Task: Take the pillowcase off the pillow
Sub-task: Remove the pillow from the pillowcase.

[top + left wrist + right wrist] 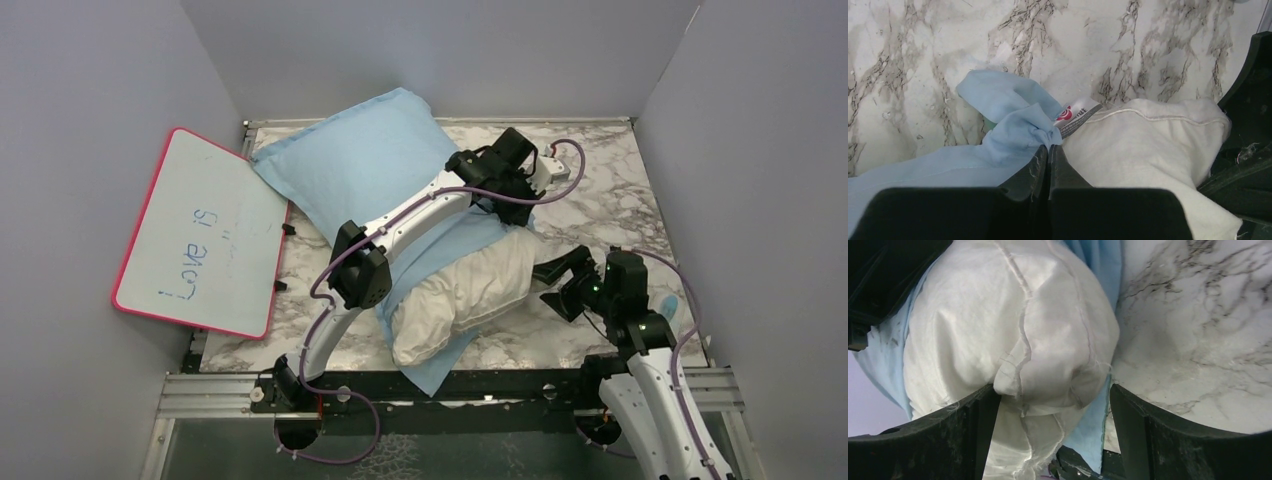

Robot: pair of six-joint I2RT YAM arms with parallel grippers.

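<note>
The pillowcase (355, 165), plain light blue face up, covers the far-left half of the pillow and lies under its near end. The off-white pillow (470, 290) sticks out bare toward the near right. My left gripper (512, 212) is shut on a bunched edge of the pillowcase (1018, 130) beside the pillow's tagged corner (1143, 145); its tips (1049, 149) pinch the cloth. My right gripper (562, 280) is open at the pillow's right end. In the right wrist view, its jaws (1050, 410) stand wide on either side of the pillow's bulging end (1013, 325), not closed on it.
A pink-rimmed whiteboard (200, 235) leans at the left wall. Grey walls enclose the marble table (620, 190) on the left, back and right. A black rail (450, 385) runs along the near edge.
</note>
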